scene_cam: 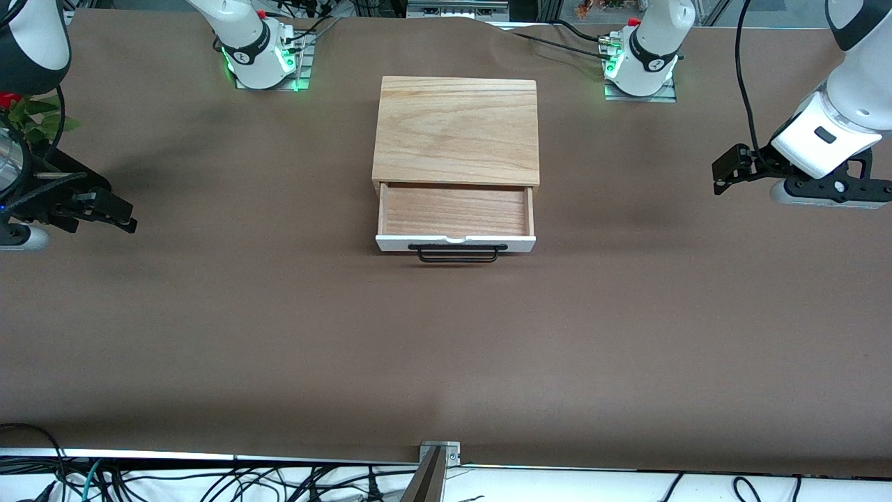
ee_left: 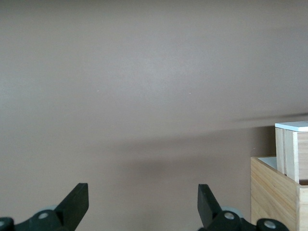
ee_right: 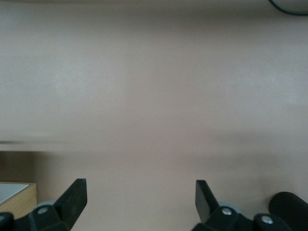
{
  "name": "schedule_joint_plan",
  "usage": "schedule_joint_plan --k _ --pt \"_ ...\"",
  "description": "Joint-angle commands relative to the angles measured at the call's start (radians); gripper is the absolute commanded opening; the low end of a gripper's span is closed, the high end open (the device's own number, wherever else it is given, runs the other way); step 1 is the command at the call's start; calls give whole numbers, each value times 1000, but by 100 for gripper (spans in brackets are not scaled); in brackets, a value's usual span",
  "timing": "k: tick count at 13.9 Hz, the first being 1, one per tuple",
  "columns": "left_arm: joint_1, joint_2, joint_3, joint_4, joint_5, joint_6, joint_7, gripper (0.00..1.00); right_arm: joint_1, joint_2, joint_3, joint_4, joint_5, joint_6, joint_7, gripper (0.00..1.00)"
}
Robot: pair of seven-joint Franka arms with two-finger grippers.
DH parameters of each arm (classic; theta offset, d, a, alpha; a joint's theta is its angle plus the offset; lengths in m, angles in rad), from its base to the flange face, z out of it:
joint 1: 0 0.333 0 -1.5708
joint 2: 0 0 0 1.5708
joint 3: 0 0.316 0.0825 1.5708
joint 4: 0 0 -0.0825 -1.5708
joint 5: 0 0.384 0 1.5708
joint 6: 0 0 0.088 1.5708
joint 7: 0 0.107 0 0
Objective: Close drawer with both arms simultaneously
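The drawer [scene_cam: 456,210] is pulled out of its wooden box [scene_cam: 456,129] toward the front camera. It is empty, with a white front panel [scene_cam: 390,243] and a black wire handle [scene_cam: 458,252]. My left gripper [scene_cam: 725,173] is open and empty above the table at the left arm's end, well apart from the drawer. My right gripper [scene_cam: 120,215] is open and empty above the right arm's end. In the left wrist view the open gripper [ee_left: 143,192] has the drawer [ee_left: 291,151] and box [ee_left: 272,192] at the edge. The right wrist view shows the open gripper [ee_right: 140,190] and a wooden corner [ee_right: 17,199].
The brown table [scene_cam: 279,335] stretches wide around the box. A green plant with a red bit [scene_cam: 31,115] stands at the right arm's end. Cables [scene_cam: 209,481] lie along the table's front edge. A black ribbed cylinder [ee_right: 288,209] shows in the right wrist view.
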Motion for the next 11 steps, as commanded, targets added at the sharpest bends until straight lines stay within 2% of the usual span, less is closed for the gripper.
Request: schedule_joint_plan --k 1,11 --pt "-2 20 -3 43 27 -24 15 100 -6 9 7 19 -11 -3 4 100" --pt "3 22 -3 43 16 -24 15 100 -6 9 7 19 -9 -3 10 100"
